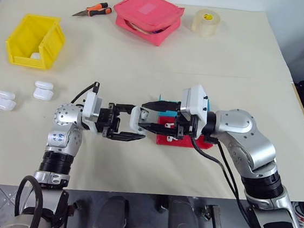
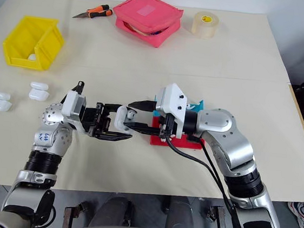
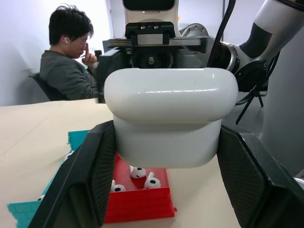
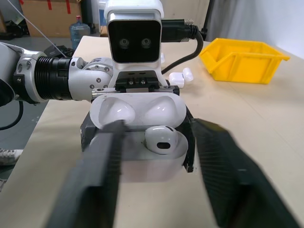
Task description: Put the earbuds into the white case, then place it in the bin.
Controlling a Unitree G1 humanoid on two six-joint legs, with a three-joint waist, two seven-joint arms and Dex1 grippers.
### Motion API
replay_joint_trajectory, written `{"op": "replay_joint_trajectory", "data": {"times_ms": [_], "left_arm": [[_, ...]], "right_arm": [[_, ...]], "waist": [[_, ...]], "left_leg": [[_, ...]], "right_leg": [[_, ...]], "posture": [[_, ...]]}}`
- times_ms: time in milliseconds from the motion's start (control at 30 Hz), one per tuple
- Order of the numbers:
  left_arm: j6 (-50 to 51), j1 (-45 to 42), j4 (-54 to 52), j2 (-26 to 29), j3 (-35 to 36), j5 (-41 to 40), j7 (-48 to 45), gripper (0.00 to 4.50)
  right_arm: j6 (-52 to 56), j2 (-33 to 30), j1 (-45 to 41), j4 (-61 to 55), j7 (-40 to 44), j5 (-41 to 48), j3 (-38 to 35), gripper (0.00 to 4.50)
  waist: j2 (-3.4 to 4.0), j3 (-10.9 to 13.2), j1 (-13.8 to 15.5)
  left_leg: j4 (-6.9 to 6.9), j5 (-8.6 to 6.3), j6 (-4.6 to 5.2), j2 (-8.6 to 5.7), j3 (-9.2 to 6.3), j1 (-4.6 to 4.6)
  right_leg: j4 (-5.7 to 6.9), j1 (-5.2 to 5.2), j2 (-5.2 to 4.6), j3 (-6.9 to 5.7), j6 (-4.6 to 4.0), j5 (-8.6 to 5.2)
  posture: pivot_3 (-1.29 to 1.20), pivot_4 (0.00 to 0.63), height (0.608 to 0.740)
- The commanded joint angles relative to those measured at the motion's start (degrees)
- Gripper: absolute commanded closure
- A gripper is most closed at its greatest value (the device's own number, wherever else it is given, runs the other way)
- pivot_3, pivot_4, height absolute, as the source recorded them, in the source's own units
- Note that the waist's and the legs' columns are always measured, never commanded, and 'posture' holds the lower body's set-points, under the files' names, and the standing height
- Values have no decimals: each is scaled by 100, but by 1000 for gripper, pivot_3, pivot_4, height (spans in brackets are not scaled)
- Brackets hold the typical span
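Note:
My left gripper (image 1: 136,124) is shut on the white case (image 1: 137,117), held above the table between the two arms with its lid open. In the right wrist view one earbud (image 4: 161,139) sits in a slot of the case (image 4: 137,164); the other slot is partly hidden by a finger. My right gripper (image 4: 156,126) is open, its fingers (image 4: 228,171) on either side of the case with nothing in them. More earbuds (image 3: 137,172) lie in the red tray (image 3: 137,204) below. The yellow bin (image 1: 34,42) stands at the far left.
Spare white cases (image 1: 43,90) (image 1: 5,100) lie left of my left arm. A blue tray (image 1: 204,106) sits behind the red one. A pink pouch (image 1: 148,17), a tape roll (image 1: 207,22) and orange-handled pliers (image 1: 92,11) are at the far edge. A person (image 3: 66,61) sits beyond the table.

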Motion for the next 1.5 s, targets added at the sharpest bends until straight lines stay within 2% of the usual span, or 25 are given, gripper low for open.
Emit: {"op": "replay_joint_trajectory", "data": {"times_ms": [33, 267, 600, 700, 800, 933, 1133, 1300, 1500], "left_arm": [[-60, -215, -187, -26, 95, -173, 101, 1720], [-43, -168, -139, 72, 110, -63, 207, 1720], [-96, -218, -23, 76, 138, -21, 349, 1720], [-194, -231, 67, 103, 221, 48, 498, 1720], [-325, -188, 120, 172, 389, 132, 828, 1720], [-371, -103, 98, 273, 487, 148, 1033, 1720], [-344, -55, 51, 357, 534, 119, 1163, 1720], [-341, -9, 7, 395, 541, 118, 1254, 1720], [-367, 103, -101, 438, 557, 100, 1368, 1720]], "right_arm": [[204, 24, -118, -310, -2, 91, 9, 2197], [560, -146, -284, -639, -111, 295, -397, 2197], [1020, -735, -274, -790, -474, 344, -1094, 2197], [1290, -1155, 25, -829, -679, 250, -1416, 2197], [1722, -2051, 1000, -1038, -712, 51, -1856, 2197], [1749, -2621, 2144, -1414, -478, 213, -2599, 2197], [1626, -2925, 3189, -1554, -209, 269, -3543, 2197], [1637, -2898, 3449, -1602, -138, 424, -3899, 2197], [1755, -2870, 2857, -1573, -440, 535, -3539, 2197]], "waist": [[0, 0, -2], [0, 0, 3], [0, 0, 1], [-1, 0, 38], [-3, 0, 102], [-8, 3, 150], [-10, 4, 151], [-10, 4, 152], [-10, 4, 148]], "left_leg": [[0, 0, 0, 0, 0, 0], [0, 0, 0, 0, -1, 0], [-2, 0, 0, 0, -1, -2], [-1, 0, 1, -1, -2, -2], [0, -6, 12, -5, -2, -5], [-1, -9, 17, -5, 6, -8], [-8, -10, 18, -3, 11, -9], [-7, -9, 18, -4, 14, -10], [-7, -9, 18, -4, 15, -9]], "right_leg": [[0, 0, 0, 0, 0, 0], [0, 0, 0, 0, 0, 0], [0, 0, -1, 1, 0, 0], [-1, 0, -3, -1, 0, 0], [-9, 0, -7, -2, 4, 2], [-23, 0, -6, 2, 17, 10], [-37, 17, -2, 10, 19, 21], [-40, 18, -1, 12, 21, 23], [-41, 17, 0, 13, 22, 24]], "posture": [[0, 150, 740], [0, 150, 740], [0, 150, 740], [0, 150, 740], [0, 150, 740], [0, 150, 740], [0, 150, 740], [0, 150, 740], [0, 150, 740]]}}
